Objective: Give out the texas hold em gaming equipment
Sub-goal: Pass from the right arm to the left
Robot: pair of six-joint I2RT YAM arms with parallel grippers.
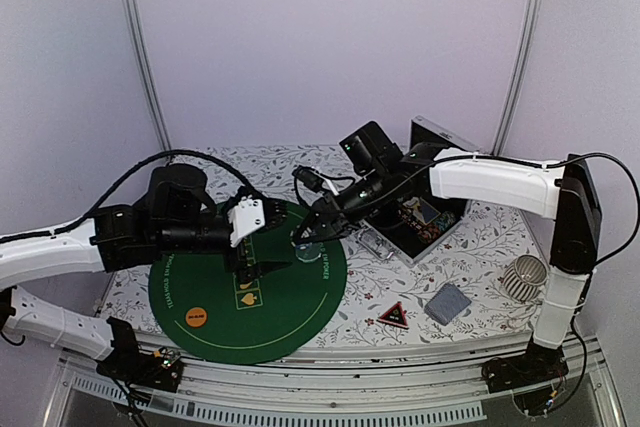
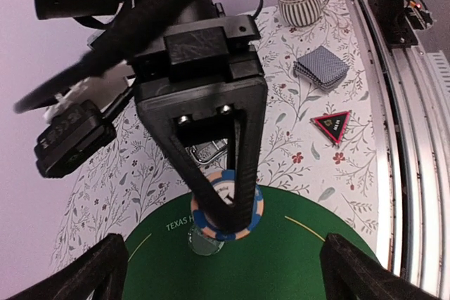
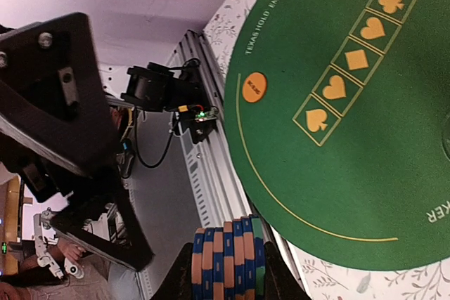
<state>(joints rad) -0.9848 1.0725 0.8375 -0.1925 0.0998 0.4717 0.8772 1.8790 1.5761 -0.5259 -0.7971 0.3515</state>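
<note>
A stack of blue-and-orange striped poker chips [image 3: 226, 261] fills the bottom edge of the right wrist view. It is pinched edge-on between the narrowed jaws of the right gripper [image 1: 312, 235]. From overhead, that gripper hangs at frame centre over the upper right part of the round green felt mat [image 1: 290, 322], directly over a clear disc [image 2: 204, 244]. The left gripper [image 1: 250, 269] hovers over the mat's middle, jaws spread wide, holding nothing. An orange disc [image 1: 197, 317] lies at the mat's lower left. Off the mat, lower right, lie a red-black triangle token [image 1: 393, 315] and a grey-blue-backed deck of cards [image 1: 447, 303]. A white ribbed cup [image 1: 524, 277] stands farther right.
</note>
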